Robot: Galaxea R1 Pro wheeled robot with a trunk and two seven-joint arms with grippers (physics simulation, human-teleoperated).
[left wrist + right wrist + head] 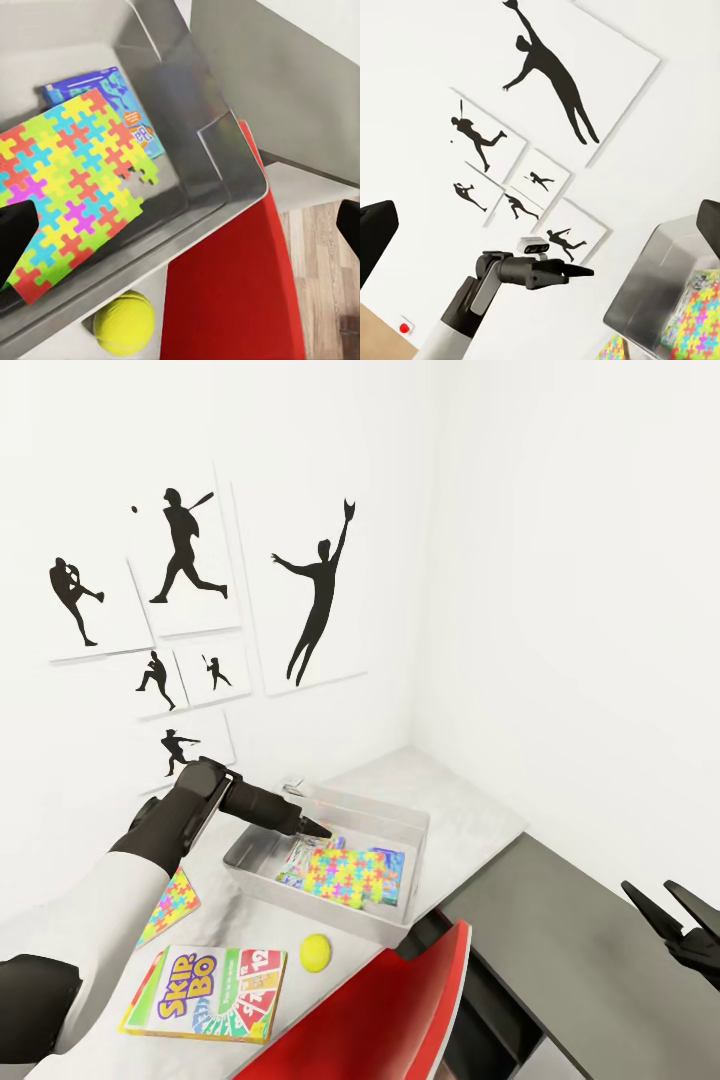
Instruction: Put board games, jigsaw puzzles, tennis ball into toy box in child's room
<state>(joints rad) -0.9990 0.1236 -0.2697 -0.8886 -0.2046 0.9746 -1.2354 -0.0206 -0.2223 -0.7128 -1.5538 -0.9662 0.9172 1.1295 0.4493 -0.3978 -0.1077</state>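
My left gripper hangs over the toy box, fingers apart and empty. Just below it, inside the box, one jigsaw puzzle lies flat over a blue board game. Left on the table: the tennis ball just outside the box wall, the Skip-Bo game nearer me, and a second jigsaw puzzle beside my forearm. My right gripper waits well apart, spread open, holding nothing. I judge the job about half done.
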